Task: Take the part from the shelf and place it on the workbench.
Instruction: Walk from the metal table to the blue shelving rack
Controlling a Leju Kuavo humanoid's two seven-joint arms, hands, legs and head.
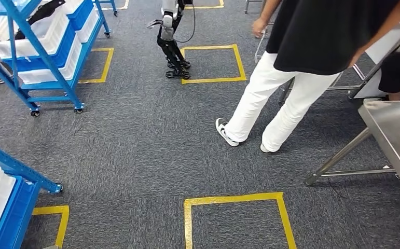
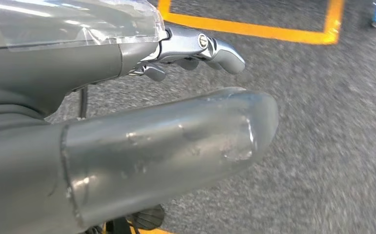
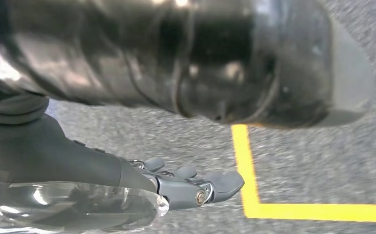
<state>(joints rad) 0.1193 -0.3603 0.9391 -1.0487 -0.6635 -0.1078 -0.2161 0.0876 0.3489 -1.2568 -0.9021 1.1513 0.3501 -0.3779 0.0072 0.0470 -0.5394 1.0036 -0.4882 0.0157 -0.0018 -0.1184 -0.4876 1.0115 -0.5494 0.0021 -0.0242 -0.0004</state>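
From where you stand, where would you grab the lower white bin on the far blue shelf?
Probably by its long front rim, coming from the open carpet side beside the yellow floor square. The white bin sits flat on the blue shelf with that rim facing outward, and the slanted posts crowd its ends. It is far off, so details are unclear.

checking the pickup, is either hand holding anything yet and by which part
Nothing is held: the left hand and right hand both hang over the carpet.
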